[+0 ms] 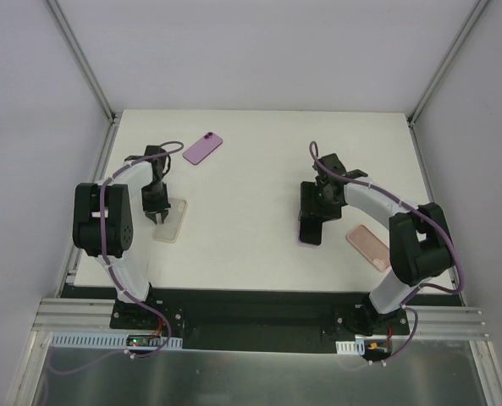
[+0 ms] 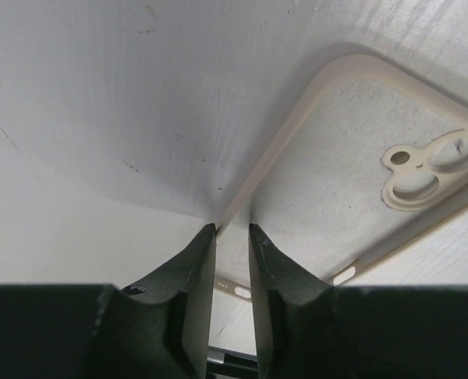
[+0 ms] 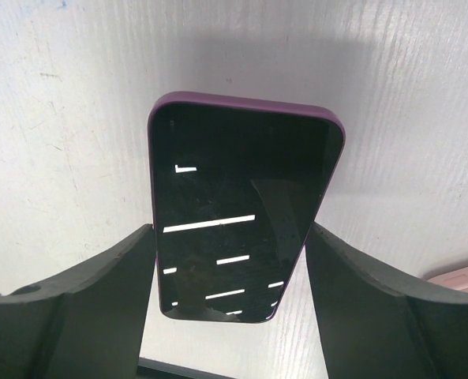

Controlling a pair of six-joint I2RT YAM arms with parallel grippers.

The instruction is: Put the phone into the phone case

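White table (image 1: 251,169) filled the top view. Left arm (image 1: 107,224) rose from its base at 7 o'clock, elbow folded high, forearm reaching to 12, wrist pitched steeply down. Right arm (image 1: 377,203) rose from 5 o'clock, elbow out near the 3 o'clock edge, forearm swung back toward 9, wrist pointing down at the table.

Phone (image 3: 241,213), dark screen with a purple rim, sat just right of table centre, lengthwise between the fingers of the right gripper (image 3: 230,229). The fingers pressed on its two long edges, so it was clamped. The phone's top end pointed to 12 in the wrist view.

Phone case (image 2: 352,181), cream and open side up, lay flat on the table at the 9 o'clock side. Left gripper (image 2: 232,229) straddled the case's rim near a corner, with the case body off to 2 o'clock of the tips. The jaws were nearly together with a thin gap; can't tell if they pinched the rim yet. Camera cutout (image 2: 431,170) was at the case's 3 o'clock end.

Purple phone-shaped item (image 1: 202,148) lay at 11 o'clock and a pink phone-shaped item (image 1: 367,247) at 4 o'clock, both apart from the grippers.
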